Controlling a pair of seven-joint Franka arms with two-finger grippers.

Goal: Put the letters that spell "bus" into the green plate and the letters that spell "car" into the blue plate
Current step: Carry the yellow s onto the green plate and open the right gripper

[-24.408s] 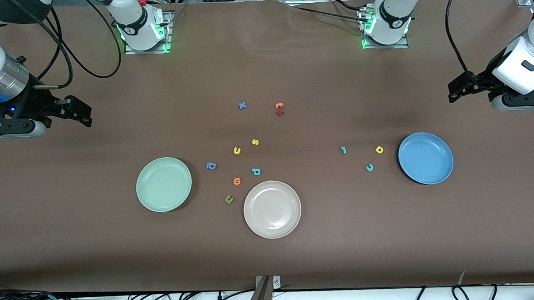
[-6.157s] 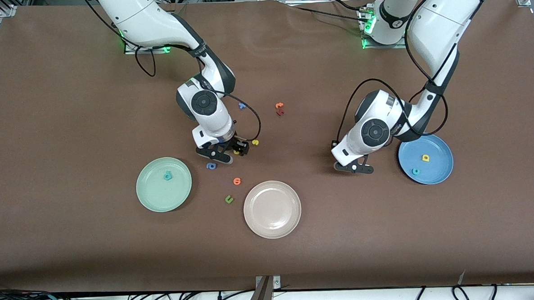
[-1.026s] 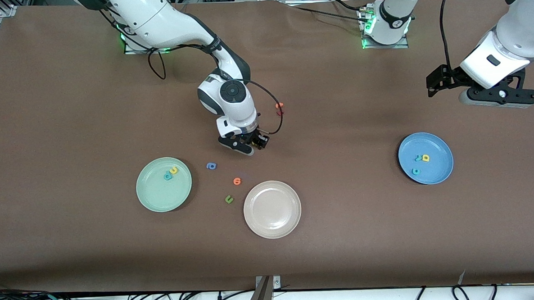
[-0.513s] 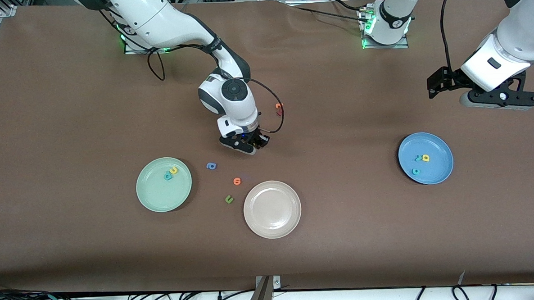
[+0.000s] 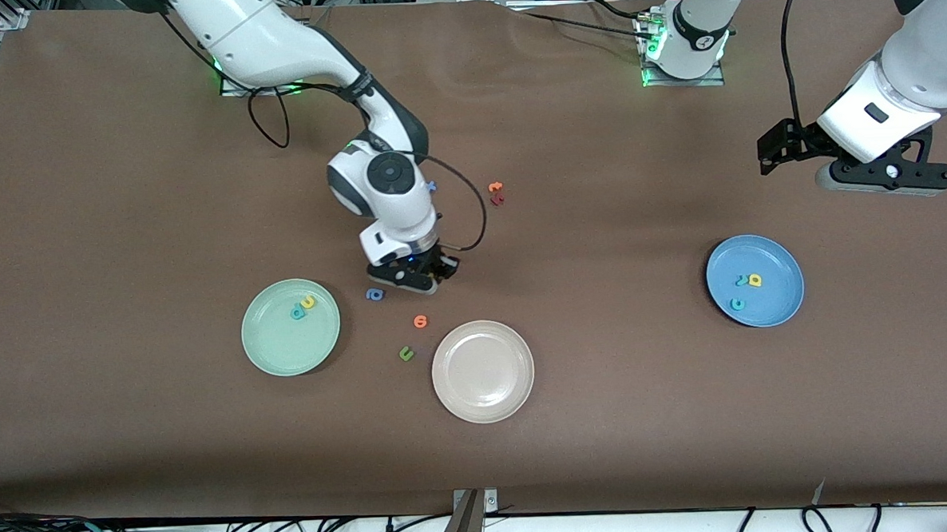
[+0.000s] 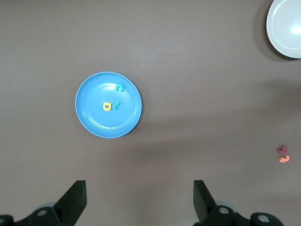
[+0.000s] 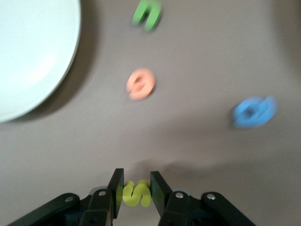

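Right wrist view is showing the right hand [image 7: 137, 188] pinching the yellow "s" [image 7: 136, 194], carrying it over the desk [image 5: 120, 233] toward the green plate [image 5: 273, 351]. Left hand [image 6: 140, 202] is waiting open above the blue plate [image 6: 91, 117], its "car" letters already inside.

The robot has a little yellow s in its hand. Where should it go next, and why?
Probably over to the green plate, then let go. The right hand is shut on the yellow s, above the table by the blue round letter. The teal b and yellow u already lie in that plate, so the s would finish "bus". The left hand waits open, up over its end of the table.
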